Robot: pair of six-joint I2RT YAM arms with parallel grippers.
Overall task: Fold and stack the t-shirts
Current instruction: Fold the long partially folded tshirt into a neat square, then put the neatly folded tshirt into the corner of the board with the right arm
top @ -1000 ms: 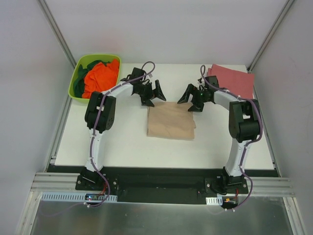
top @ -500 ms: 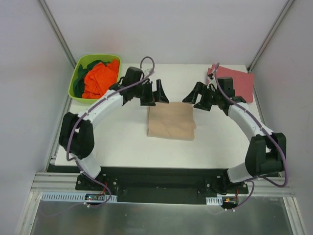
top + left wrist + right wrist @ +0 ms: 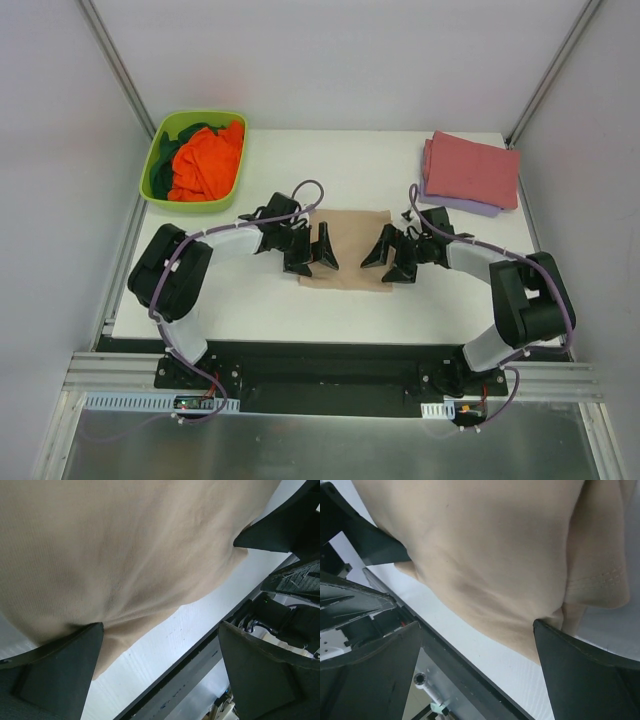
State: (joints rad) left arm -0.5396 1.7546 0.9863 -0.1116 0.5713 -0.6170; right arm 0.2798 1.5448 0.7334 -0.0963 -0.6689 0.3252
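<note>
Left gripper is hovering open over the near-left corner of the shirt, which is lying mid-table. Right gripper is mirroring it, also open. Probably another fold is starting; next, both need to be pinching the hem evenly.

A robot lab test cell: plain white walls, aluminium framing, white table.

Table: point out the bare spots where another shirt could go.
Bare: far strip between tub and red stack; near strip in front of tan shirt. Crowded: centre, left gripper and right gripper at that shirt.
</note>
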